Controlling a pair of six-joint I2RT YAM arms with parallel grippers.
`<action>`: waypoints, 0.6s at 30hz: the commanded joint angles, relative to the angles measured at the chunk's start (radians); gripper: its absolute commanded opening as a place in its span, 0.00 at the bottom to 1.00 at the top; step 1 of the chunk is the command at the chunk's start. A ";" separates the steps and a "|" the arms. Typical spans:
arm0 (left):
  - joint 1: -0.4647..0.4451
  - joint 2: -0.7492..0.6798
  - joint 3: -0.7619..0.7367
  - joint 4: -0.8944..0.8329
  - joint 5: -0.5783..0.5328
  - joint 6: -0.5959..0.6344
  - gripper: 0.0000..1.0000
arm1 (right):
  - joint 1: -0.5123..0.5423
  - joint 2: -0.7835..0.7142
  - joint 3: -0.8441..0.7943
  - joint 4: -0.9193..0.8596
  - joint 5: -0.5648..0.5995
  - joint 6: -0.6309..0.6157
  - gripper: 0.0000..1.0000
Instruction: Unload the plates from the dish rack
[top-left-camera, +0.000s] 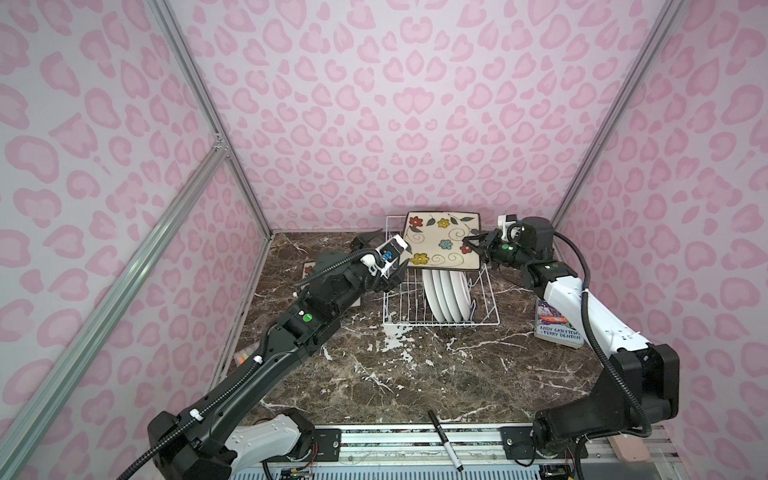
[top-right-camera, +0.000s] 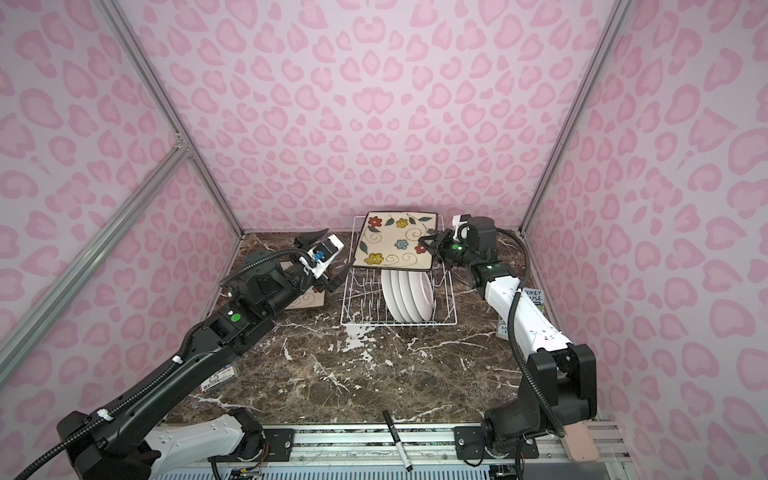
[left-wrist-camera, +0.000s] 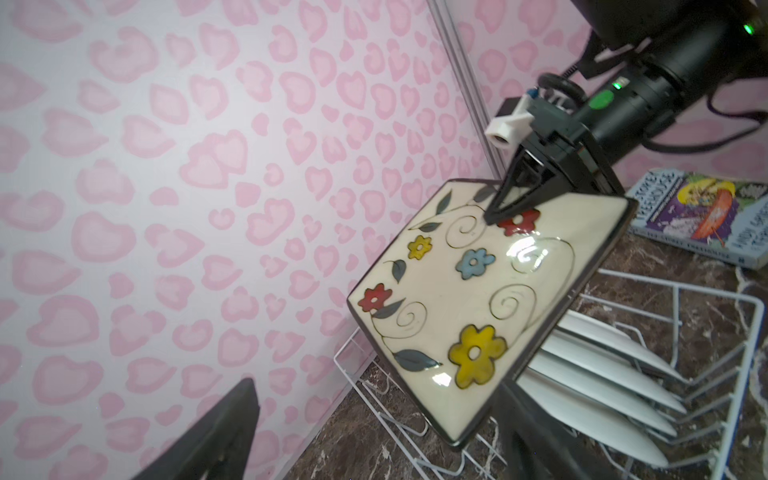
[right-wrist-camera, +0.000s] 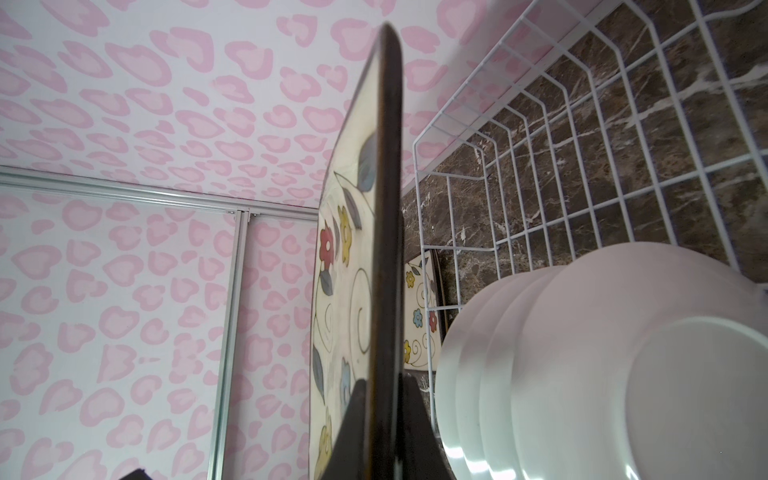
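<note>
right gripper (top-left-camera: 469, 243) pinches the square plate (top-left-camera: 436, 249) above the dish rack (top-left-camera: 492, 309). left gripper (top-left-camera: 392, 252), jaws spread, hovers beside it.

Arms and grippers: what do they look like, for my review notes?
The left arm and right arm have black links, white shells, ribbed black cables and green dots near the wrists. The left gripper and right gripper have black pointed fingers and white camera mounts.
</note>
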 joint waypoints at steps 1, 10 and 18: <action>0.064 -0.001 0.059 -0.020 0.126 -0.293 0.90 | 0.001 -0.019 -0.010 0.137 -0.043 -0.002 0.00; 0.261 0.133 0.208 -0.131 0.291 -0.707 0.91 | 0.002 -0.031 -0.033 0.176 -0.068 -0.018 0.00; 0.386 0.334 0.285 -0.139 0.604 -1.063 0.90 | 0.014 -0.030 -0.042 0.208 -0.077 -0.042 0.00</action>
